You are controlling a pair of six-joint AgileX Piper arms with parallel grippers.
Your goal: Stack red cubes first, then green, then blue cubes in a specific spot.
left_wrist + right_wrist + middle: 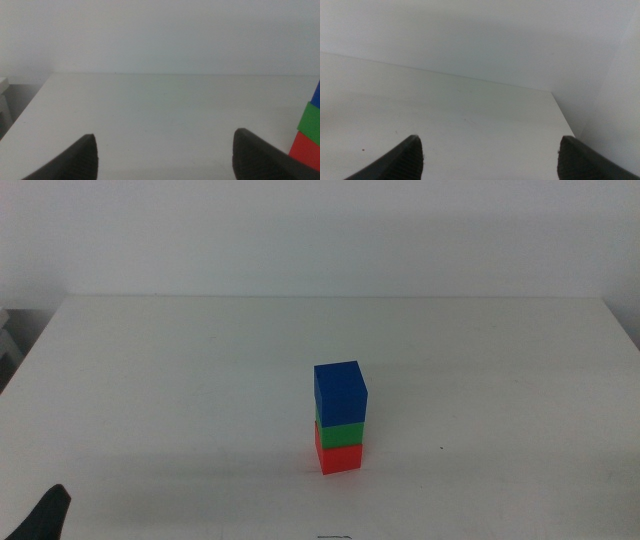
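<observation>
Middle view: small matte bright-red cube (340,456) rested on the plain white tabletop (180,380), right of centre. The small matte green cube (340,433) sat directly on it, and the small matte deep-blue cube (340,392) sat on the green one, turned slightly out of line. A dark tip of the left end effector (45,518) showed at the bottom-left corner, well apart from the stack.

Left wrist view: the left end effector (165,155) was released, jaws spread wide with nothing but bare tabletop between them. The three-cube stack stood just beside one jaw, at the frame edge.

Right wrist view: the right end effector (490,157) was likewise released, jaws wide apart over bare tabletop near a corner.
</observation>
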